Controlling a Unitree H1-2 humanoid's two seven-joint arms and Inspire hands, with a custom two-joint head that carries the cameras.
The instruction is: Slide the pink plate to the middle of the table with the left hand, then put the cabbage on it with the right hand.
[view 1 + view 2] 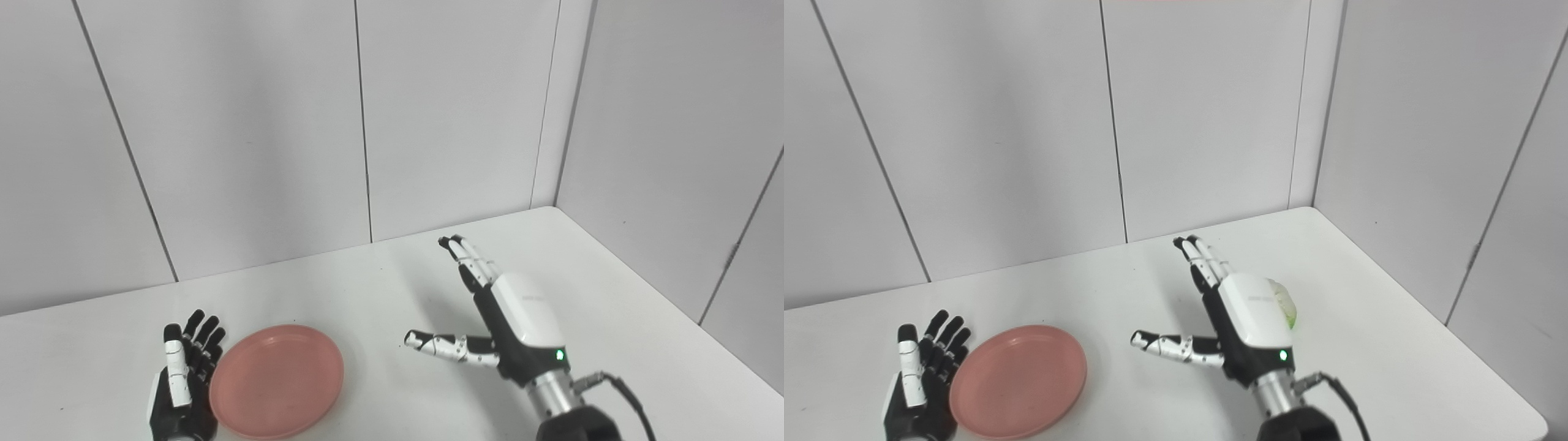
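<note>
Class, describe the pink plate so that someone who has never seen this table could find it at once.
Start at the white table and look to its near left part. There, right beside the open left hand, lies the plate, round, shallow and empty. It is the only pink thing in sight; the right hand is white and black.

One pink plate (pixel 275 381) near the table's (pixel 380 288) front-left edge; one cabbage (pixel 1285 306), mostly hidden behind the right hand (pixel 1246 321), toward the right side. Two robot hands total, incl. the left hand (pixel 180 389) by the front edge.
</note>
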